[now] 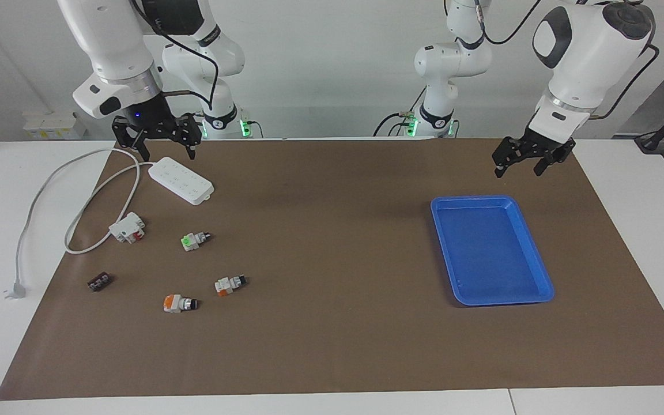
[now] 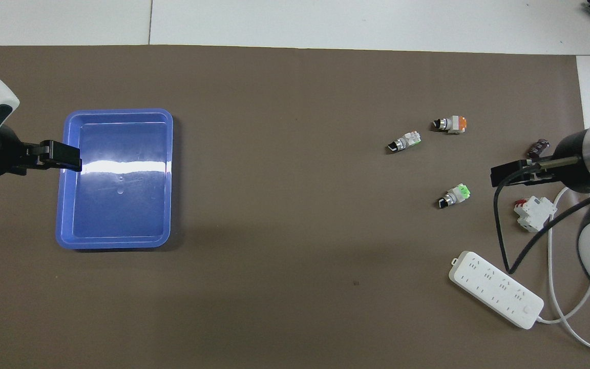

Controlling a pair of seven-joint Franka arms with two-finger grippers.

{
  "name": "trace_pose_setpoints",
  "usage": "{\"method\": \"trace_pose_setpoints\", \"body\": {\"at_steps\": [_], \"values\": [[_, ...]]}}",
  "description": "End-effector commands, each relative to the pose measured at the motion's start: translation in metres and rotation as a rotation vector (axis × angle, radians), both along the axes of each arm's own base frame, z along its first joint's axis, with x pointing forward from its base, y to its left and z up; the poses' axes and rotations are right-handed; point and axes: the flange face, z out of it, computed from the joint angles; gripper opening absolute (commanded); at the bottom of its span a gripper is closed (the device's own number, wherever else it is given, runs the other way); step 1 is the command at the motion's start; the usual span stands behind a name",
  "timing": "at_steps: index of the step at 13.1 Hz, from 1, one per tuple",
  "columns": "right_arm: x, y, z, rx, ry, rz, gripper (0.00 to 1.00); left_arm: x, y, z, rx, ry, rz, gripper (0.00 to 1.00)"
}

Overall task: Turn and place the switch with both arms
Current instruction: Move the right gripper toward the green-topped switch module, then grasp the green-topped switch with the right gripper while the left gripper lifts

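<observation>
The switch (image 1: 195, 240) (image 2: 455, 195) lies on its side on the brown mat, a small white block with a bright green patch and a black knob end. Nothing touches it. My right gripper (image 1: 169, 154) (image 2: 510, 174) hangs open and empty in the air above the mat, not far from the switch. My left gripper (image 1: 517, 172) (image 2: 62, 156) is also open and empty, raised above the mat by the edge of the blue tray (image 1: 490, 199) (image 2: 116, 110).
Two similar switches with orange patches (image 1: 229, 284) (image 1: 178, 302) lie farther from the robots than the switch. A white-and-red block (image 1: 127, 227), a small black part (image 1: 99, 282) and the strip's looping cable (image 1: 38, 196) lie at the right arm's end. Nothing lies in the tray.
</observation>
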Motion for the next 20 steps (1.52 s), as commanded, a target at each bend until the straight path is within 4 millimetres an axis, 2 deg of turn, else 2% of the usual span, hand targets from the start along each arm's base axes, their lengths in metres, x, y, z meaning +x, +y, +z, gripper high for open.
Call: {"method": "trace_pose_setpoints", "body": {"at_steps": [1, 6, 9, 11, 13, 17, 20], "values": [[-0.005, -0.004, -0.014, 0.018, -0.01, 0.156, 1.0, -0.006, -0.003, 0.007, -0.008, 0.005, -0.019, 1.0], [-0.015, -0.001, -0.037, 0.005, -0.001, 0.681, 1.0, -0.005, -0.002, 0.015, -0.01, -0.022, -0.016, 1.0], [-0.019, -0.005, -0.058, -0.007, -0.011, 0.954, 1.0, -0.007, -0.001, 0.011, -0.01, -0.012, -0.026, 1.0], [-0.014, -0.009, -0.074, -0.011, -0.009, 1.141, 1.0, -0.007, -0.002, 0.011, -0.01, -0.013, -0.029, 1.0], [-0.004, -0.015, -0.102, -0.007, -0.006, 1.355, 1.0, -0.007, -0.003, 0.009, -0.01, -0.015, -0.03, 1.0], [0.011, -0.028, -0.17, 0.074, -0.016, 1.658, 0.97, -0.008, -0.001, 0.007, -0.011, -0.026, -0.029, 1.0], [0.027, -0.058, -0.222, 0.119, 0.004, 1.756, 0.95, -0.01, -0.001, 0.002, -0.012, -0.033, -0.028, 1.0]]}}
